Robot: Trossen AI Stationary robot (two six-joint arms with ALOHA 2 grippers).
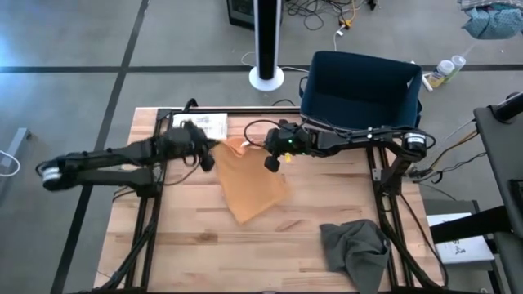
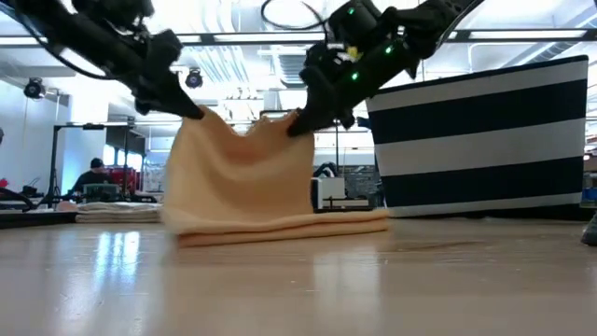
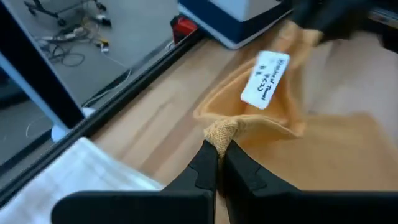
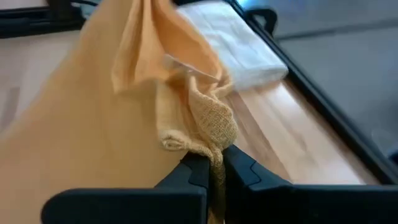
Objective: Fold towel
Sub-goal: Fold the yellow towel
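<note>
Left end effector (image 1: 207,155): clamped on orange towel (image 1: 252,184) corner | Right end effector (image 1: 273,161): clamped on opposite corner | Towel lifted near tabletop (image 1: 188,245) far edge

One white care label (image 3: 266,79) found, sewn to the edge of the orange towel (image 3: 323,137); dark print is present on it with the word "Towel" readable; no other lettering, brand, number or sign legible in any view.

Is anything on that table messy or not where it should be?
One thing: a grey cloth lies crumpled in a heap near the table's corner on the right arm's side, unfolded. Otherwise nothing odd: the left gripper and right gripper each pinch a corner of the orange towel, lifting it evenly.
</note>
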